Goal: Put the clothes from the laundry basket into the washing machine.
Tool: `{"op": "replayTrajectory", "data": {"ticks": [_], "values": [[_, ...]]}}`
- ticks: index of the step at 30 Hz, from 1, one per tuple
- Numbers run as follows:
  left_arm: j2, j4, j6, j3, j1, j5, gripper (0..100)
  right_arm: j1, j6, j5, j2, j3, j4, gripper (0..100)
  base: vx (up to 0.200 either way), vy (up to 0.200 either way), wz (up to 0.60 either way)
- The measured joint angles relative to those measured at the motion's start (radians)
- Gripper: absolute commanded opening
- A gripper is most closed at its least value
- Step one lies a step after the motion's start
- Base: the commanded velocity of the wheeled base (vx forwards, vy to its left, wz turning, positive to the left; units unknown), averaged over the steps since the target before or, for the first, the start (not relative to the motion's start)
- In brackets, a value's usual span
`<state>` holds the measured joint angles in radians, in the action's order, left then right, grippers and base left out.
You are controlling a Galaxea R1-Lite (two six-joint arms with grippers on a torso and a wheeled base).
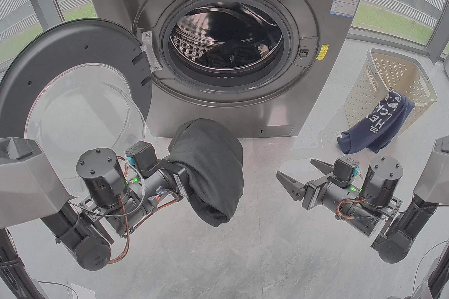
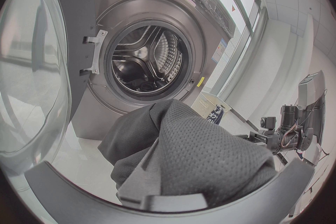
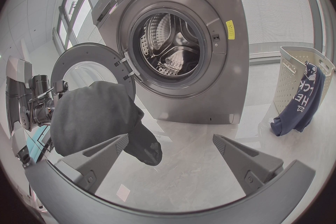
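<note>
A dark grey garment (image 1: 210,169) hangs from my left gripper (image 1: 186,181), which is shut on it and held above the floor, low in front of the washing machine (image 1: 262,113). The cloth (image 2: 196,151) drapes over and hides the fingers. The machine's round door (image 1: 70,75) is swung open to the left, and dark clothes (image 1: 229,54) lie inside the drum (image 2: 147,60). My right gripper (image 1: 299,171) is open and holds nothing (image 3: 169,139), level with the left one. The cream laundry basket (image 1: 402,75) stands to the machine's right, and a navy printed garment (image 1: 379,124) hangs over its rim to the floor.
The open door's glass bowl (image 1: 84,117) bulges out just beyond my left arm. Pale tiled floor (image 1: 271,239) stretches between the two arms and on to the basket. Windows run behind the machine.
</note>
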<state>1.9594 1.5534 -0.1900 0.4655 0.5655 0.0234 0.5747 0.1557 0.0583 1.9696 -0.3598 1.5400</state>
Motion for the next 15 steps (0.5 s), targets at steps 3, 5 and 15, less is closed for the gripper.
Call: {"op": "replayTrajectory", "data": {"ticks": [3, 5, 15], "values": [[-0.007, 0.0, 0.013, -0.005, 0.002, -0.001, 0, -0.001, 0.005, 0.001, 0.0, -0.001, 0.0, 100, 0.0, 0.0, 0.0], [-0.009, 0.0, 0.026, -0.006, 0.003, -0.002, 0, -0.002, 0.009, 0.001, 0.0, -0.002, 0.0, 100, 0.0, 0.0, 0.0], [-0.011, 0.0, 0.033, -0.006, 0.002, -0.001, 0, -0.004, 0.014, 0.0, 0.013, -0.001, 0.0, 100, 0.02, 0.0, 0.0]]}}
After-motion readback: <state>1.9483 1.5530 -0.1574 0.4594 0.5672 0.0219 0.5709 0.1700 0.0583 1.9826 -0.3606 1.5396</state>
